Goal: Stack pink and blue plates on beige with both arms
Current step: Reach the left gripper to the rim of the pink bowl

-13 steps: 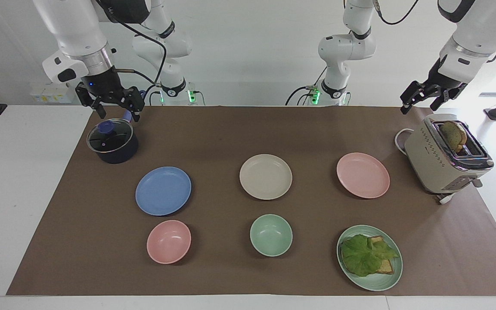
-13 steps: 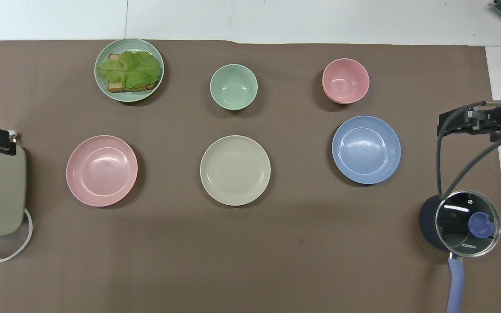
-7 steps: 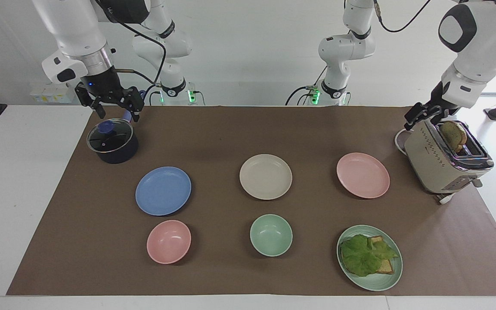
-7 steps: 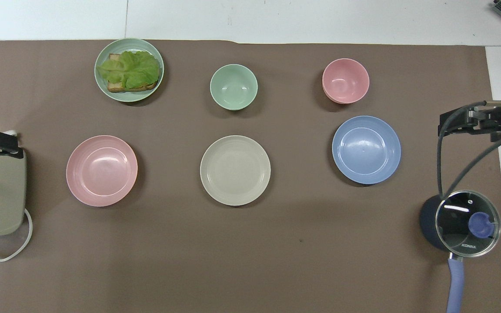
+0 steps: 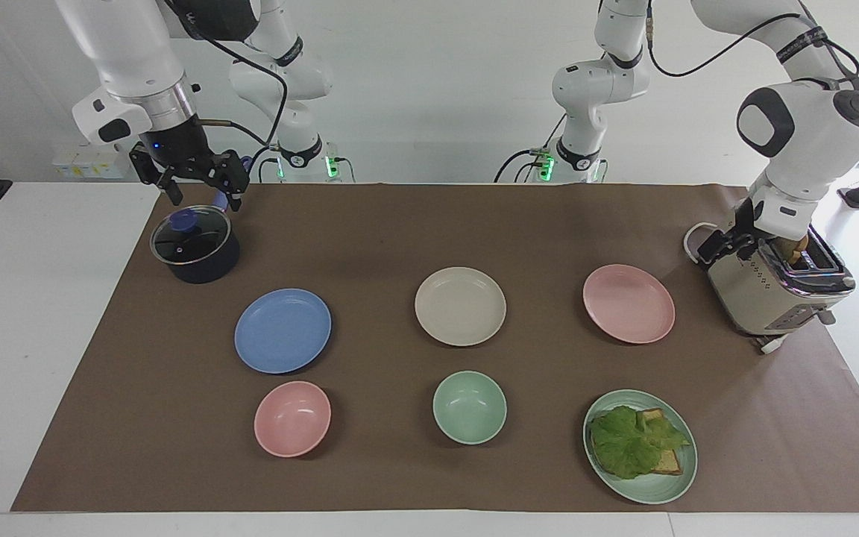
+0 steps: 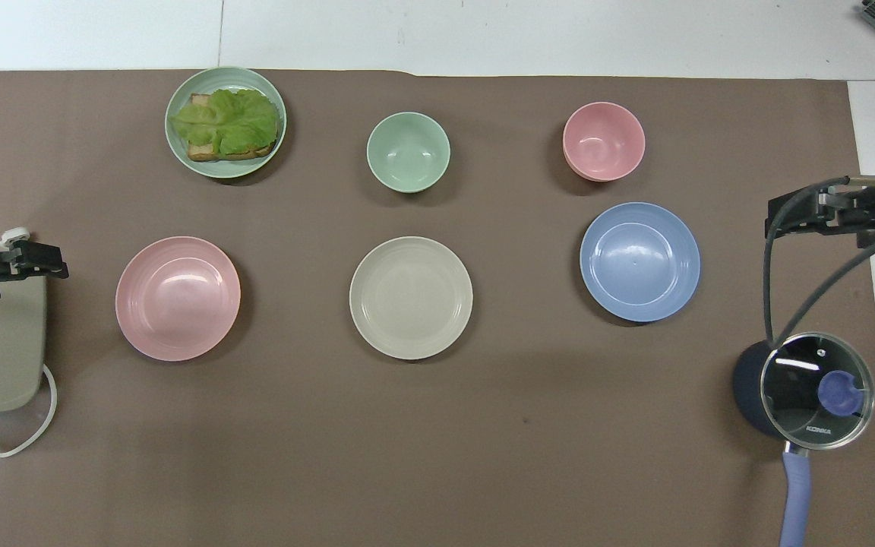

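Jaws of both grippers stand wide and hold nothing. My right gripper point(image 5: 198, 195) hangs over the lidded pot point(image 5: 194, 249) at the right arm's end of the surface point(image 5: 370, 239), apart from the lid. My left gripper point(image 5: 720, 246) sits low against the upper edge of the toaster point(image 5: 772, 287) at the left arm's end; I cannot tell whether it touches the casing.

The three task plates lie flat and separate in one row between the two sets of jaws. The beige plate point(image 5: 460, 306) is in the middle, a natural base that either arm can reach. The blue plate point(image 5: 282, 330) lies toward the right jaws, just beside the pot. The pink plate point(image 5: 628, 303) lies toward the left jaws, just beside the toaster. I read this as one plate per arm.

Nothing is stacked yet. The pink bowl point(image 5: 292, 418), green bowl point(image 5: 469, 407) and green plate point(image 5: 640, 446) with lettuce on bread are not part of the job.
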Tool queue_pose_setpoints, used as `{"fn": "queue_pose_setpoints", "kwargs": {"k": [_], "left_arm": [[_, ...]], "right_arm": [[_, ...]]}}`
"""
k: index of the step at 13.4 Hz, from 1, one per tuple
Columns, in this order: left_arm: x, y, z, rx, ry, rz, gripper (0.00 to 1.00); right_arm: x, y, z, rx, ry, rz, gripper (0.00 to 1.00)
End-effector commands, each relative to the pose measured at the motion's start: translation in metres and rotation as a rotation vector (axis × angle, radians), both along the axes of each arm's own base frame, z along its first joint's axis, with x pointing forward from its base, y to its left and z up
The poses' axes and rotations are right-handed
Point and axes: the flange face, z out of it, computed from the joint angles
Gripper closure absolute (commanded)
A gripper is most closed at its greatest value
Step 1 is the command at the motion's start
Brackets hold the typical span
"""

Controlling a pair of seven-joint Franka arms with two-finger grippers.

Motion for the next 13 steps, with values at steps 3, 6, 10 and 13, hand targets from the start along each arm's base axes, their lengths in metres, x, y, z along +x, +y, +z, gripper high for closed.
{"fn": "queue_pose_setpoints", "kwargs": {"k": [3, 6, 10, 13], "left_arm": [[0.006, -0.007, -0.083, 0.011, 0.034, -0.027, 0.00], [0.009, -0.021, -0.112, 0.007, 0.052, -0.034, 0.00], [0.002, -0.033, -0.129, -0.001, 0.092, 0.045, 0.00], [-0.011, -0.033, -0.133, -0.005, 0.151, 0.049, 0.48]], "right_arm": [[-0.007, -0.005, -0.001, 0.016, 0.009, 0.016, 0.00], [-0.008, -0.006, -0.001, 0.016, 0.009, 0.014, 0.00], [-0.008, -0.008, -0.001, 0.016, 0.011, 0.011, 0.00], [-0.010, -0.009, -0.004, 0.016, 0.017, 0.011, 0.00]]}}
